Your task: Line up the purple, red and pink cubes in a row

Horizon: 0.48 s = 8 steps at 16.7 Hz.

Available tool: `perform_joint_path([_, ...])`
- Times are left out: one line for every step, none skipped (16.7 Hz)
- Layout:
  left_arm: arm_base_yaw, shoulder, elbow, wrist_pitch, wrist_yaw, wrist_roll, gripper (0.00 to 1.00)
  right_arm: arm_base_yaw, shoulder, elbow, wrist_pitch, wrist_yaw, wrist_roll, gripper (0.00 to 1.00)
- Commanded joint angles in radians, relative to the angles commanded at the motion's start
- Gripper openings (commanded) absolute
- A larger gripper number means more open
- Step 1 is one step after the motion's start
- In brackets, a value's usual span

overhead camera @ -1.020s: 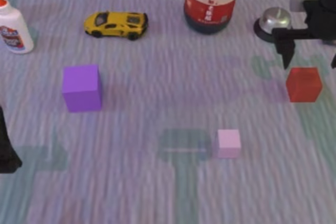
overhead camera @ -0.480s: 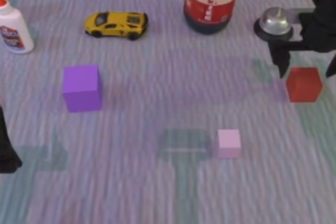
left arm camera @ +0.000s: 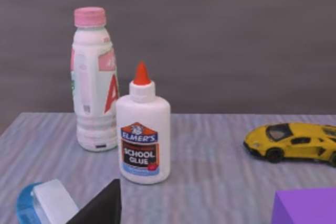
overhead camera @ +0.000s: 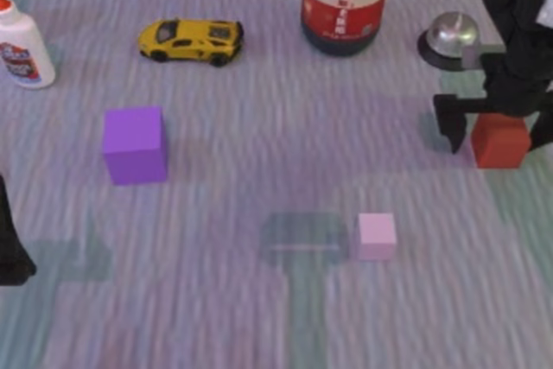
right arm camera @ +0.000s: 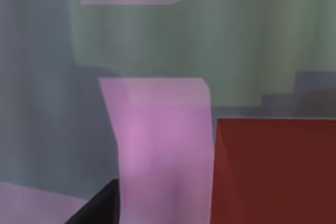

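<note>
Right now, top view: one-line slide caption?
Right hand open, straddling the red cube; purple cube and pink cube wait apart.

A rendered tabletop test scene: striped table (overhead camera: pixel 259 300) against a blank grey wall (left arm camera: pixel 236 35).

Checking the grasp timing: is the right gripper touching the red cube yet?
Cannot tell. In the top view the right gripper straddles the red cube, fingers spread to either side, but the arm covers the cube's top, so neither gap nor contact shows plainly.
</note>
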Motion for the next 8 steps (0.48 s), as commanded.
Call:
perform_joint_path([0.000,0.000,0.000,0.000,0.000,0.000,1.00,0.000,0.000,0.000,0.000,0.000,0.000,1.00])
perform_joint_path([0.000,0.000,0.000,0.000,0.000,0.000,1.00,0.000,0.000,0.000,0.000,0.000,0.000,0.92])
perform_joint_path([0.000,0.000,0.000,0.000,0.000,0.000,1.00,0.000,0.000,0.000,0.000,0.000,0.000,0.85])
perform_joint_path([0.000,0.000,0.000,0.000,0.000,0.000,1.00,0.000,0.000,0.000,0.000,0.000,0.000,0.77])
perform_joint_path([0.000,0.000,0.000,0.000,0.000,0.000,1.00,0.000,0.000,0.000,0.000,0.000,0.000,0.70])
perform_joint_path([0.000,0.000,0.000,0.000,0.000,0.000,1.00,0.000,0.000,0.000,0.000,0.000,0.000,0.62])
perform_joint_path([0.000,0.000,0.000,0.000,0.000,0.000,1.00,0.000,0.000,0.000,0.000,0.000,0.000,0.55])
perform_joint_path([0.000,0.000,0.000,0.000,0.000,0.000,1.00,0.000,0.000,0.000,0.000,0.000,0.000,0.47])
